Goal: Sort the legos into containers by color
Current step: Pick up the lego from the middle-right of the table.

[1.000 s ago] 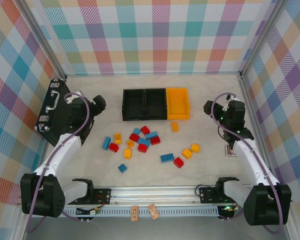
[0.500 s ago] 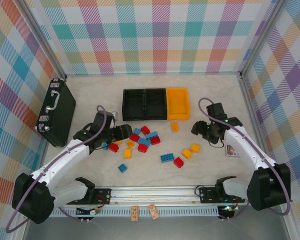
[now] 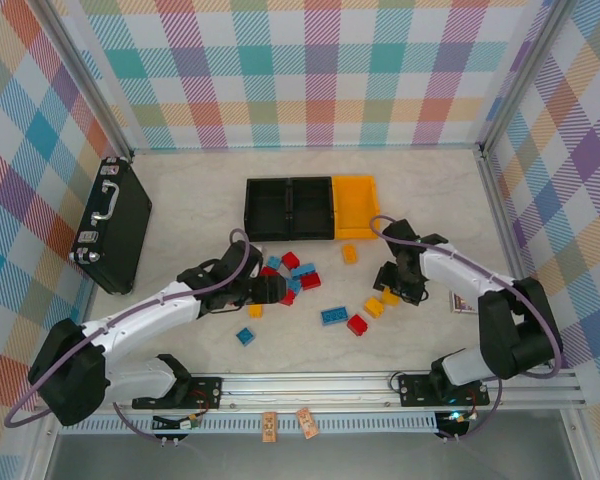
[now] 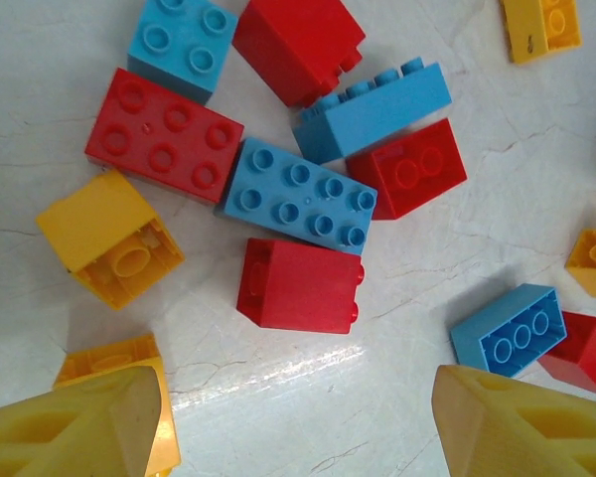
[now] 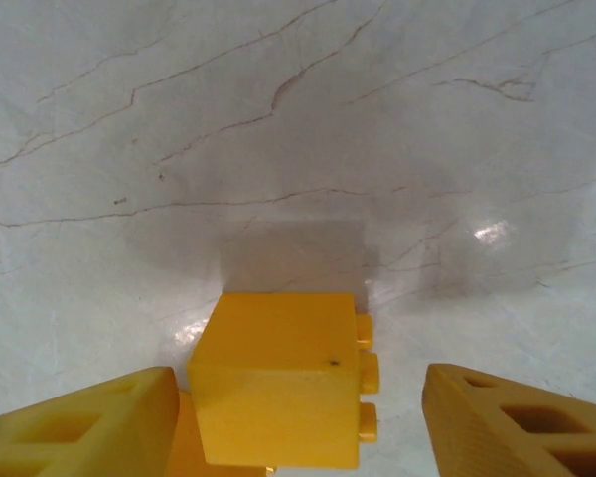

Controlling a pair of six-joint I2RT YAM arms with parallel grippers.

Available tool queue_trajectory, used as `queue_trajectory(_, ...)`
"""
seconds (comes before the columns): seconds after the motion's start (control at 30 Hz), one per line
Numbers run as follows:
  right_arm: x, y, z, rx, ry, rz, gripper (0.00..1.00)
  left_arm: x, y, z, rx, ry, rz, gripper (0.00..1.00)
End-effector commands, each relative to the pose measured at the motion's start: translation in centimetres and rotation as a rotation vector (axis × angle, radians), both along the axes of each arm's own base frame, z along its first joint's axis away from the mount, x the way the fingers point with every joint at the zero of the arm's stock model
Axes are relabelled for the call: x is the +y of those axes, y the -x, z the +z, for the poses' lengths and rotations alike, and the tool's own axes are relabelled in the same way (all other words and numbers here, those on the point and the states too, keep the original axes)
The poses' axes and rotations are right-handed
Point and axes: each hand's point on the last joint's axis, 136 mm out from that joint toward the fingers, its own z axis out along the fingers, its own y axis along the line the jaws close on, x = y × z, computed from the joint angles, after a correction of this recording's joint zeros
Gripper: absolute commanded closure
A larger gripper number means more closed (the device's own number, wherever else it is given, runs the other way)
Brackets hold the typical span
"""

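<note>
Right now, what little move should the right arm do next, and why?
Probably close on the yellow brick, maybe easing down a touch first. The jaws of the right arm stand open, one on each side of that brick. A gap shows beside its studs, so it is not pinched yet. The brick lies on its side, studs pointing right. It looks bound for the yellow-orange bin.

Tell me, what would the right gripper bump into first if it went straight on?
Most likely the yellow-orange brick, lying on its side between the open jaws of the right gripper, with the table right under it.
</note>
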Motion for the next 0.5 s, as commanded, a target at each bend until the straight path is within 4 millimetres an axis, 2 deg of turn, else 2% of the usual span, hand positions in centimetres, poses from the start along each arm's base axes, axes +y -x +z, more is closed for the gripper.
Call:
queue_trajectory(0.0,0.2,0.1,-0.9,0.015,0.007,-0.012,0.39,-0.7,-0.5,0.2,-0.019,-0.004,0.006,0.28)
queue_trajectory(0.13,0.5,-0.1,-1.1,0.022,0.004,0.001,0.48,-1.1,-0.4,-0.3,-0.009,-0.026,-0.006,0.29)
queue_trajectory(0.27,0.7,-0.3,-0.7,0.013,0.0,0.02,0.67,-1.3,-0.5,-0.4,-0.012,-0.037,-0.006,0.29)
queue_trajectory(0.4,0.9,-1.4,1.3,-0.041,-0.002,0.046,0.73,-1.6,-0.6,0.1,-0.022,-0.03,0.001,0.29)
queue_trajectory(0.47,1.2,-2.5,3.0,-0.086,-0.012,0.059,0.73,-1.7,-0.7,0.4,-0.027,-0.02,0.009,0.29)
